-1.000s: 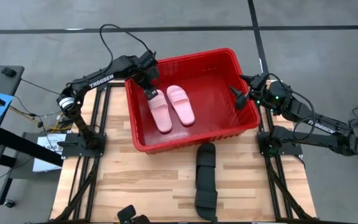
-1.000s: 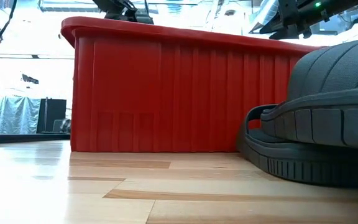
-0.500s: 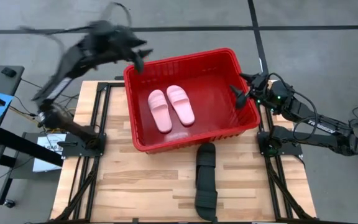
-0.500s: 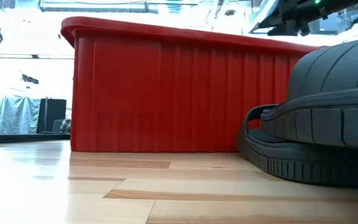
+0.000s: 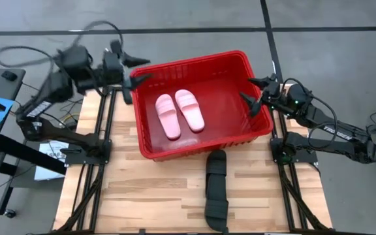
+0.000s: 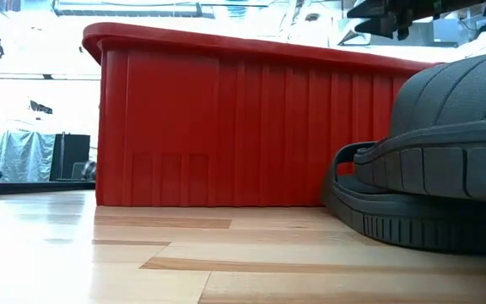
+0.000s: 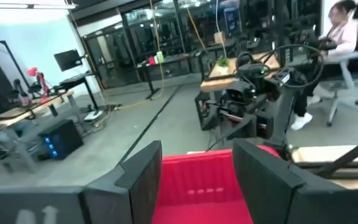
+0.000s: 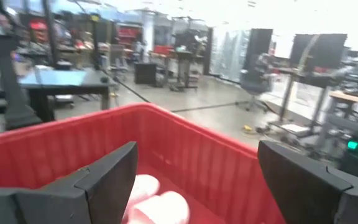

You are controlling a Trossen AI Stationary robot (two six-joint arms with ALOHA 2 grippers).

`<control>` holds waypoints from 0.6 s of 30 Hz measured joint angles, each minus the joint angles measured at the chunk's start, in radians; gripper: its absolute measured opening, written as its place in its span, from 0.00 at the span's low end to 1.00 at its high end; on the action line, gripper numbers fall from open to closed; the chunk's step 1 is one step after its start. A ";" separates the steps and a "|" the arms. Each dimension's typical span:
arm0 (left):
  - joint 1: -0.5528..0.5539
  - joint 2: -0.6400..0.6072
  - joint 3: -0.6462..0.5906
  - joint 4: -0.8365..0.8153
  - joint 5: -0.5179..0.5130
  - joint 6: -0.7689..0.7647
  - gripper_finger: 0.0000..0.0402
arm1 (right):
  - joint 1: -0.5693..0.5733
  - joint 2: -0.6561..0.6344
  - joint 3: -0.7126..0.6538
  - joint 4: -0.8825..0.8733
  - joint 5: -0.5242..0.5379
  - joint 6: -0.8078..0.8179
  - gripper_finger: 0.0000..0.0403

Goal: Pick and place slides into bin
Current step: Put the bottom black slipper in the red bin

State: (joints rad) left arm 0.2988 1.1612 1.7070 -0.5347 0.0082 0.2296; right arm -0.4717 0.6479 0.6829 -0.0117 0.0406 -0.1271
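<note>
My left gripper has its two fingers spread apart and it holds nothing. It hangs just outside the left wall of the bin, near the far left corner, and it points toward the right side. In the left wrist view I see the two dark fingers with a gap between them, and the red rim of the bin shows through this gap. Beyond it stands the other arm, and a person sits on an office chair in the room behind.

My right gripper is also wide open and empty. It is at the right rim of the bin, with the fingertips over the edge and pointing inward. In the right wrist view the fingers stand far apart, and between them I see the inside of the bin and the pink slides.

The two pink slides lie side by side on the floor of the bin, soles down. The two black slides are outside, on the wooden table, in front of the near wall of the bin. They lie one behind the other, and the one nearer to the bin comes close to its wall. In the low view the two black slides fill the right side, just beside the red wall.
</note>
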 joint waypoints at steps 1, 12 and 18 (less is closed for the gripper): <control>-0.017 -0.022 -0.067 0.053 -0.022 -0.015 0.47 | 0.000 0.000 0.000 0.005 -0.023 0.005 0.81; -0.238 -0.462 -0.813 0.629 -0.131 -0.191 0.47 | 0.001 0.000 0.007 0.018 -0.173 0.070 0.81; -0.389 -0.546 -1.036 0.856 -0.308 -0.199 0.47 | 0.010 0.014 0.080 0.020 -0.454 0.089 0.81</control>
State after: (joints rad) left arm -0.0906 0.6149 0.6714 0.3215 -0.3000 0.0303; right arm -0.4612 0.6623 0.7628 0.0086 -0.4131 -0.0376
